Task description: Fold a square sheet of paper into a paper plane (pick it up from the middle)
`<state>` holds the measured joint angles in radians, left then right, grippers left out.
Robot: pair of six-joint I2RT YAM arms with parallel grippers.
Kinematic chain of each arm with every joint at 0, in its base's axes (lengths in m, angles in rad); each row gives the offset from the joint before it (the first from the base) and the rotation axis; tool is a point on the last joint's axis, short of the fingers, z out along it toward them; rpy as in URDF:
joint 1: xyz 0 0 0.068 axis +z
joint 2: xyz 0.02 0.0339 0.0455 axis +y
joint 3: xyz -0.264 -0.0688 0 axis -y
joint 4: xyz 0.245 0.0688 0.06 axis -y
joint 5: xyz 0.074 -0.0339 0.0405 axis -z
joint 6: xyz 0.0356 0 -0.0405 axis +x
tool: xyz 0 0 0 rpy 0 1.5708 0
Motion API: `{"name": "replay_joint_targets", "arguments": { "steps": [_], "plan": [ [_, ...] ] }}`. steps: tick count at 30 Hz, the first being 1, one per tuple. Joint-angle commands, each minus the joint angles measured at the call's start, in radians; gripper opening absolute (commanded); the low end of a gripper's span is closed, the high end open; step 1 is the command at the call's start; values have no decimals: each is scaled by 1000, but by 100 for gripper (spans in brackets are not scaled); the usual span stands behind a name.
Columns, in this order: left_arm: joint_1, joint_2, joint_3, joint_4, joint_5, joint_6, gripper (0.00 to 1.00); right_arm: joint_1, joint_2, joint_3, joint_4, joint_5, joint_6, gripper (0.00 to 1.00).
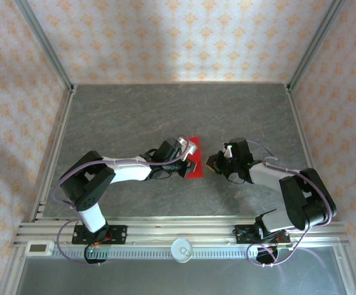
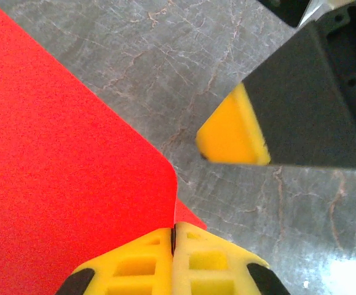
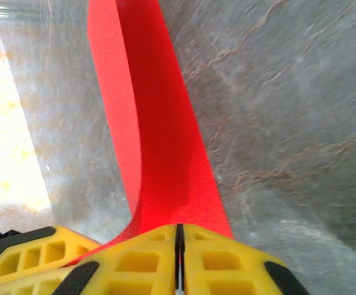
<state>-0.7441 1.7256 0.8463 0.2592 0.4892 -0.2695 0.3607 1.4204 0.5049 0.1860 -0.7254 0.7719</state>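
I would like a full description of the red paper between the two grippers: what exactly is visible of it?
The red paper sheet is thin, matte and bright red, folded into a narrow shape with a soft rounded fold. It lies near the middle of the grey table, one part curving upward. The left gripper is shut on its edge; the right gripper is closing right beside it, grip unclear.

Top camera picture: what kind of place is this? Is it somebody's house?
Probably not a house. It looks like a robot practice booth: a grey table boxed in by patterned walls on metal posts, with two robot arms bolted to a rail.
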Motion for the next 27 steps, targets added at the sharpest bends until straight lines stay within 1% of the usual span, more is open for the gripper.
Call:
{"name": "replay_joint_targets", "arguments": {
  "steps": [1,8,15,18,22,27],
  "plan": [
    [6,16,30,42,49,-73,4,16,27,-20,76,-20,48,8],
    [7,17,27,71,49,-169,4,53,49,-17,96,-20,61,4],
    [6,22,27,60,42,-190,4,83,97,-8,121,-14,82,3],
    [6,25,26,50,42,-185,5,88,128,-2,85,14,66,3],
    [9,30,39,6,46,-145,8,87,157,18,-39,108,2,1],
    [16,48,66,-50,57,-92,15,89,164,18,-65,124,-18,1]
  ]
}}
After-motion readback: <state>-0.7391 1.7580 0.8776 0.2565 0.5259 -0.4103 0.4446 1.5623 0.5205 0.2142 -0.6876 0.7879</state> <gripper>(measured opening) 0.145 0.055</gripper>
